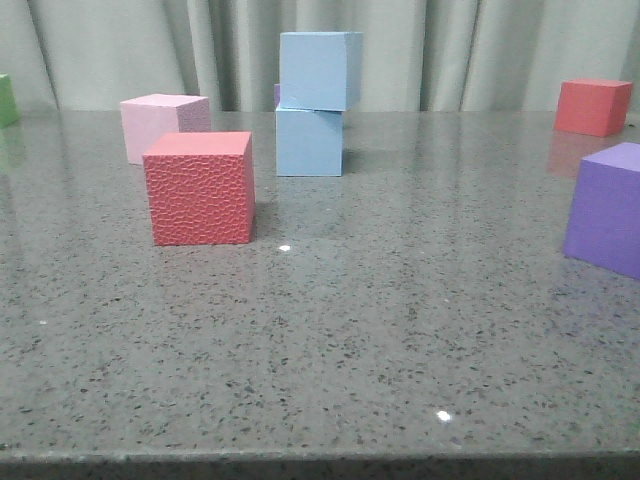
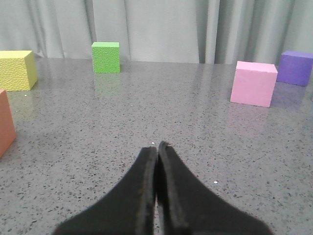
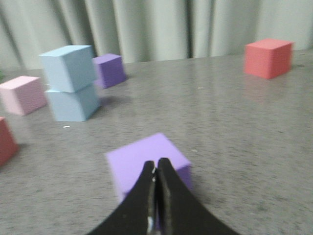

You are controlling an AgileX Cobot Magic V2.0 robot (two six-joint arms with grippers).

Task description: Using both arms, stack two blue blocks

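Two pale blue blocks stand stacked at the back middle of the table. The upper blue block (image 1: 318, 70) sits a little askew on the lower blue block (image 1: 309, 141). In the right wrist view the upper block (image 3: 67, 67) and the lower block (image 3: 73, 104) show far off. My left gripper (image 2: 157, 145) is shut and empty above bare table. My right gripper (image 3: 156, 162) is shut and empty, above a purple cube (image 3: 145, 160). Neither gripper shows in the front view.
A textured red cube (image 1: 200, 188) and a pale pink cube (image 1: 160, 124) stand left of the stack. A purple cube (image 1: 610, 208) and a red cube (image 1: 592, 106) are at the right. A green cube (image 2: 106, 57), a yellow cube (image 2: 17, 70), an orange cube (image 2: 5, 128) and a second purple cube (image 3: 109, 70) stand around.
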